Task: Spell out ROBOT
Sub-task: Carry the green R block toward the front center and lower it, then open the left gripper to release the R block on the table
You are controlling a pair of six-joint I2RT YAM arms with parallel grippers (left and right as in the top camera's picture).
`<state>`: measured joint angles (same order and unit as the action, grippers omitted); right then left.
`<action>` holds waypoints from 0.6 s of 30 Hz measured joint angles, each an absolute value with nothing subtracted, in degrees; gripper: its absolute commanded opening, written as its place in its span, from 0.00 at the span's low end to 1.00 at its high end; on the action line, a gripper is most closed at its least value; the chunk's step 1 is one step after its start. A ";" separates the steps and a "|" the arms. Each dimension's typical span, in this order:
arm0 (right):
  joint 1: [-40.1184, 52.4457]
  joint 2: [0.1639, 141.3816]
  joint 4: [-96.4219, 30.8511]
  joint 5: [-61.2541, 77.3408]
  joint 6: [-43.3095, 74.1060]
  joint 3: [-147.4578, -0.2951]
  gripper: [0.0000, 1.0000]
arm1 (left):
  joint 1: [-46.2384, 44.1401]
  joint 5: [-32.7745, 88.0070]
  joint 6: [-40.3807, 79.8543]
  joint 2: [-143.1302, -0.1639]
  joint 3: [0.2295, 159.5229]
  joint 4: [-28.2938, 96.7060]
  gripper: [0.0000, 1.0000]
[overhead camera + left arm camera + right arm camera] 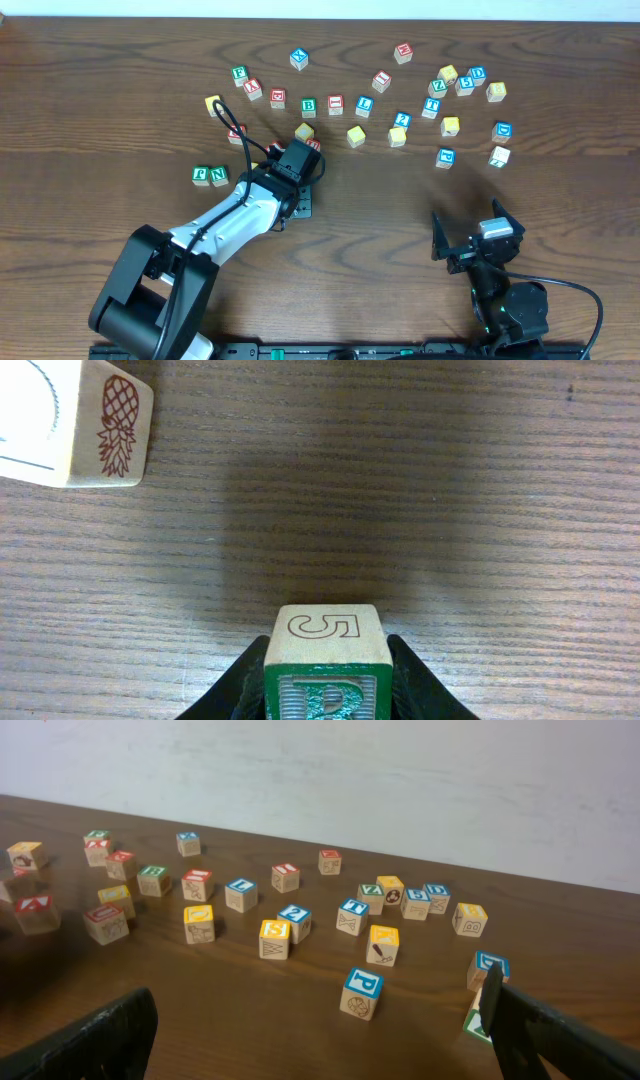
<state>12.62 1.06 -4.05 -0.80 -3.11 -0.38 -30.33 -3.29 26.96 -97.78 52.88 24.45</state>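
The R cube (325,660) sits between the left jaws, which are closed on its two side faces. Its green letter face is nearest the wrist and a face carved with a 5 points forward past the tips. Whether it is resting on the surface (400,490) or held just above it, I cannot tell.

It looks like a small block of plain wood, so I judge it light, stiff and in no danger of crushing. The faces look smooth, though, and a pinch near an edge or corner could let it twist or slip out. The sound hold is flat on two opposite faces, centred (as it appears to be here), leaving the letter face free to read.

A pineapple cube (105,425) lies ahead of these jaws and off to one side, apart from them. The B cube (309,105) lies well beyond their tips.

The right jaws are spread wide with nothing between them, and the scattered cubes lie well ahead of them.
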 measured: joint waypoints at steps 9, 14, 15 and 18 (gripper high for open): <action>12.62 1.06 -4.05 -0.80 -3.11 -0.38 0.99 | -30.33 -3.11 26.96 -97.78 52.88 24.45 0.08; 12.62 1.06 -4.05 -0.80 -3.11 -0.38 0.99 | -30.33 -3.11 26.94 -97.78 52.88 24.45 0.12; 12.62 1.06 -4.05 -0.80 -3.11 -0.38 0.99 | -30.33 -3.11 26.94 -97.78 52.88 24.45 0.16; 12.62 1.06 -4.05 -0.80 -3.11 -0.38 0.99 | -30.33 -3.11 26.94 -97.78 52.88 24.45 0.36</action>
